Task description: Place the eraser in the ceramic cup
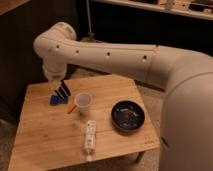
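Note:
My gripper (61, 90) hangs from the white arm over the table's far left part, just above the flat blue block (55, 100). A small black block with pale stripes, the eraser (64, 90), sits at the gripper's tip and appears held, lifted off the wood. The ceramic cup (82, 101), small, pale and round, stands upright on the table just right of the gripper, about a cup's width away. Its inside looks empty.
A small orange piece (71, 108) lies against the cup's left base. A wide black bowl (127, 115) sits at the right. A long white remote-like bar (89, 137) lies near the front edge of the wooden table (40, 140). My arm spans the back.

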